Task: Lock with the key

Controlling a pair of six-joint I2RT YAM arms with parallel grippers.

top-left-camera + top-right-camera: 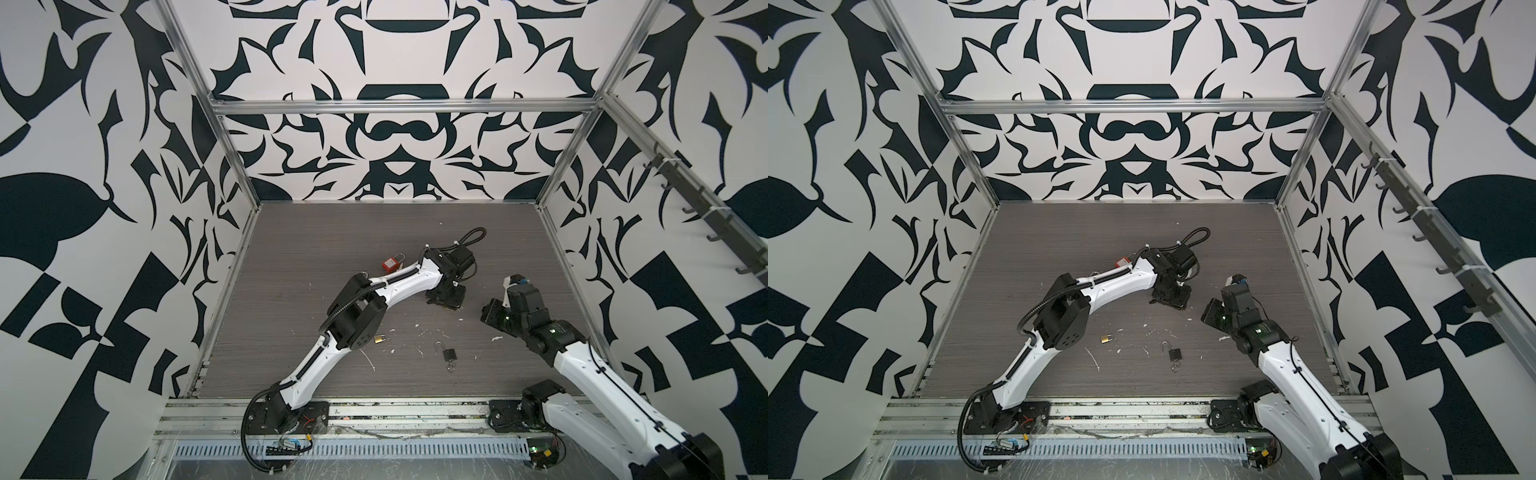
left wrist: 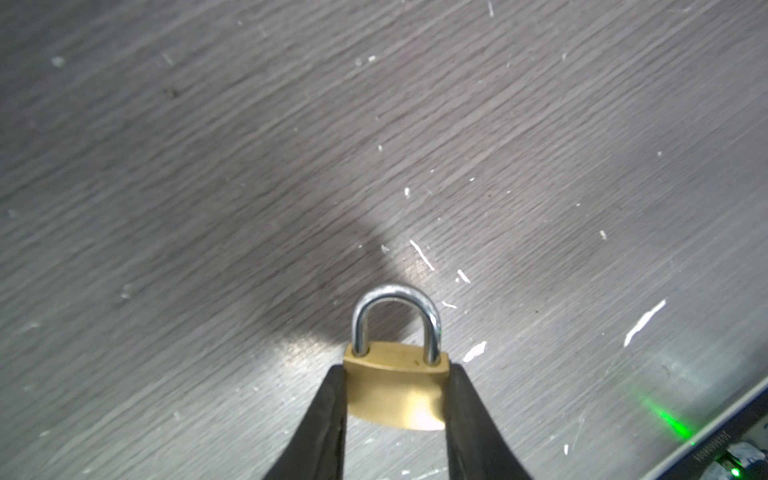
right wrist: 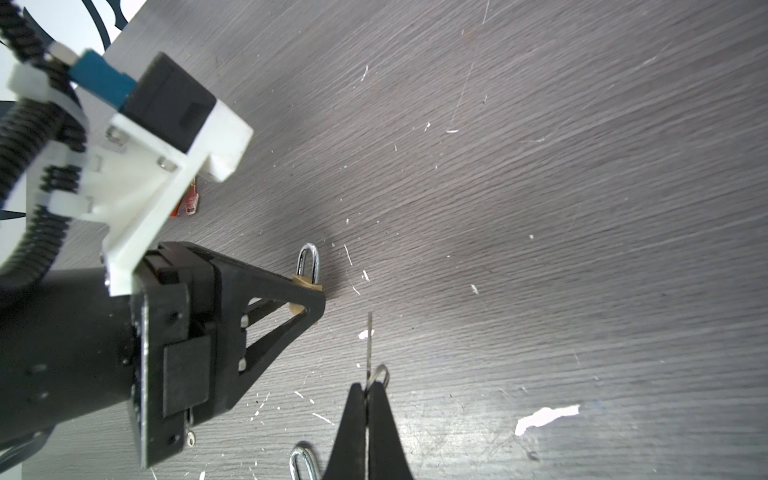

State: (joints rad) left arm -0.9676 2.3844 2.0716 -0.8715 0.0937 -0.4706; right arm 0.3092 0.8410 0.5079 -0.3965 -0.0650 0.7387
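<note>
Our left gripper [image 2: 395, 370] clamps the brass padlock [image 2: 395, 395], its keyhole hidden; our right gripper [image 3: 367, 386] pinches the key [image 3: 369, 353], which is edge-on and hard to read.

Left arm [image 1: 399, 286] was stretched fwd, wrist bent down; left gripper [image 2: 395, 369] was clamped on brass padlock [image 2: 395, 392]. Right arm [image 1: 582, 365] was angled inward; right gripper [image 3: 367, 386] was pinched tight on key [image 3: 369, 345].

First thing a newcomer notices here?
The bold black-and-white patterned walls around the cell. Then, mid-table, the left gripper clamped on a small brass padlock with a steel shackle, and the right gripper pinching a thin silver key just apart from it. A black padlock, shackle open, lies loose nearer the front.
</note>
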